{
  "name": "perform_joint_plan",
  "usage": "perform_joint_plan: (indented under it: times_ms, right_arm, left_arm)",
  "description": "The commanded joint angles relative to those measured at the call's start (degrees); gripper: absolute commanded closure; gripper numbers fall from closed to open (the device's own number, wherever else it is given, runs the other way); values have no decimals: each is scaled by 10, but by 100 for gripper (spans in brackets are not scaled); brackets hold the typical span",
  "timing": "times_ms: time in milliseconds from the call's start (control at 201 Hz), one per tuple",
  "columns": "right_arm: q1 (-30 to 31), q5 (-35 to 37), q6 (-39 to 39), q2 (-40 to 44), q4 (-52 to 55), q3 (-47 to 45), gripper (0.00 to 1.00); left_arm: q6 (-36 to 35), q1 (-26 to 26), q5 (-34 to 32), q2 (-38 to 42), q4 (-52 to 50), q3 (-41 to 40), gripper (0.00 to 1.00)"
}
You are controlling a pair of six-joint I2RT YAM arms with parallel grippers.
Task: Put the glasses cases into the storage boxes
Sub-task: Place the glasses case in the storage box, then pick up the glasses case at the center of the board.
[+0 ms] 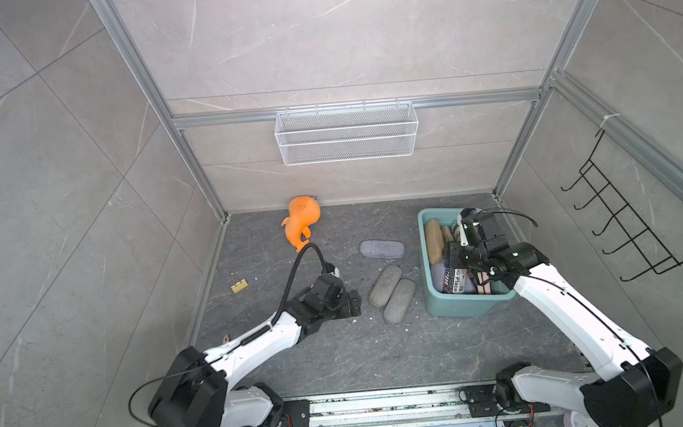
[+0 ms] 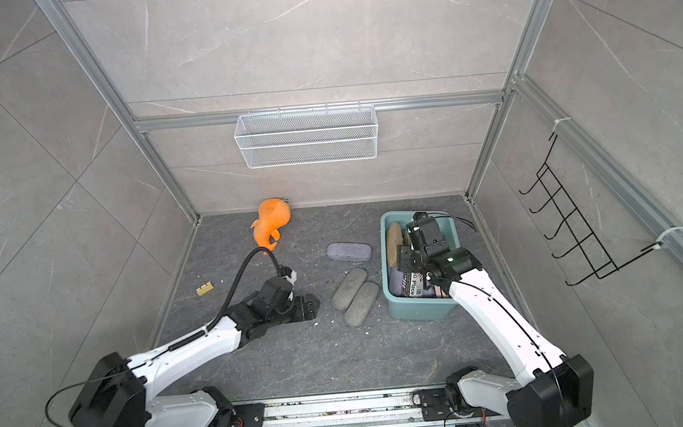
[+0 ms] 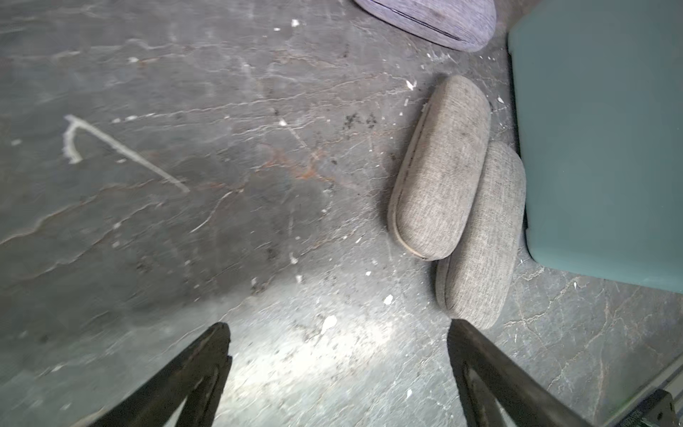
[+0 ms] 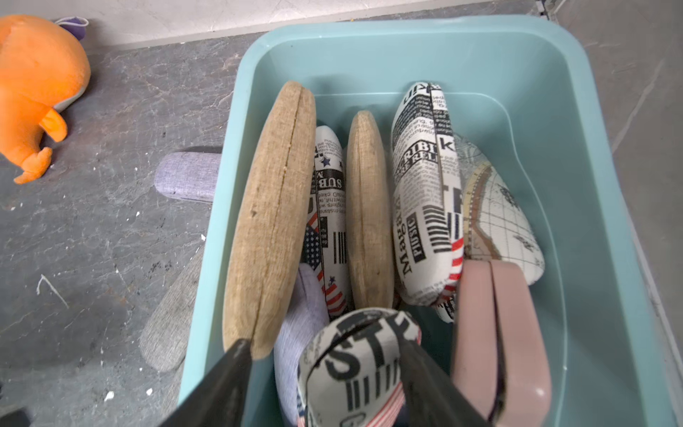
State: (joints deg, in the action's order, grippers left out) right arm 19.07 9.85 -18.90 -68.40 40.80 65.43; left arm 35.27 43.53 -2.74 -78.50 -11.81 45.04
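The teal storage box (image 1: 455, 307) stands at the right of the floor and holds several glasses cases on edge: tan (image 4: 269, 222), newspaper-print (image 4: 421, 192) and pink (image 4: 495, 332). My right gripper (image 4: 325, 344) hangs over the box's near end, open. A newspaper-print case (image 4: 354, 369) lies between its fingers, touching one and apart from the other. Two grey cases (image 1: 385, 285) (image 1: 399, 300) lie side by side just left of the box. A lilac case (image 1: 382, 249) lies behind them. My left gripper (image 3: 338, 329) is low over the floor, open and empty, just left of the grey pair.
An orange plush toy (image 1: 301, 222) lies by the back wall. A white wire basket (image 1: 346, 133) hangs on that wall and a black wire rack (image 1: 624, 221) on the right wall. A small yellow object (image 1: 239, 286) sits at the far left of the floor.
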Motion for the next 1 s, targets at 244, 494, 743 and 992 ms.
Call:
perform_joint_plan:
  times_ms: [244,494,743,992]
  right_arm:
    - [8,-58,-2,46,57,66,22]
    - [16,-82,-9,56,59,79,19]
    - [25,-82,-12,45,53,85,19]
    - [42,-77,-18,39,46,90,19]
  left_arm:
    - [-163,19,36,-275,-92,285,12]
    - [-202,28,62,-364,-124,356,19]
    - [-209,49,59,-379,-123,358,22]
    - [-192,53,17,-385,-115,344,29]
